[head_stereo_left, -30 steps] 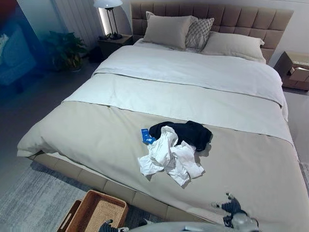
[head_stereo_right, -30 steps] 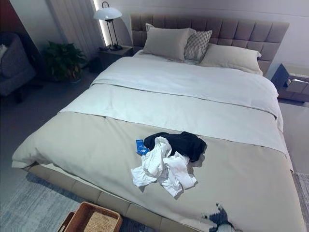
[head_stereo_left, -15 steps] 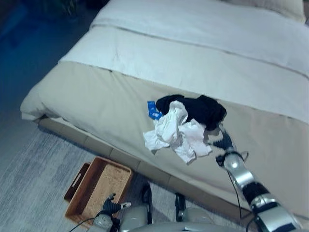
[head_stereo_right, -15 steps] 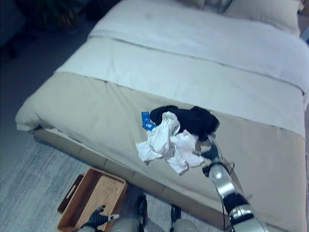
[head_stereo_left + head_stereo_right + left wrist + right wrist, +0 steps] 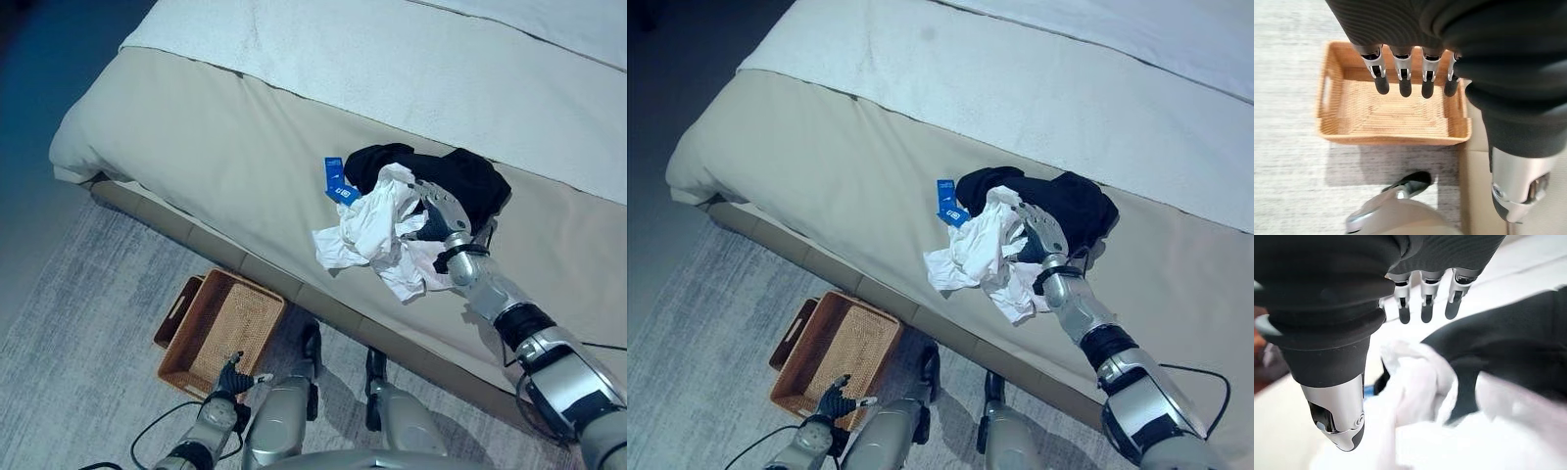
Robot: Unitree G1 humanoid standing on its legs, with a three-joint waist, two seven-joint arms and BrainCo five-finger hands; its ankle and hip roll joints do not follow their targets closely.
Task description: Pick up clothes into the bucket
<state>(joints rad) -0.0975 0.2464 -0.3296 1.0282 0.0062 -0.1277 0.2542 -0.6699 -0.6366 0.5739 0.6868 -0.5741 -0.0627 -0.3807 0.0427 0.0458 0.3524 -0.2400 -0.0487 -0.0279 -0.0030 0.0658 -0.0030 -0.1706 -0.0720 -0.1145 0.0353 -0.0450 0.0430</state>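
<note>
On the beige bed [image 5: 196, 147] | right hand [image 5: 437, 209], fingers [image 5: 1423, 303] straight and empty, has reached over the crumpled white garment [image 5: 377, 227] and black garment [image 5: 460, 176] | grasp next | left hand [image 5: 231, 376], fingers relaxed, over woven rectangular basket [image 5: 217, 331] on floor.

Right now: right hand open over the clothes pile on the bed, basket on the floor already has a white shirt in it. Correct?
Not quite. The left wrist view shows the basket empty. The white garment lies on the bed beside the dark garment, with the right hand open over them.
</note>
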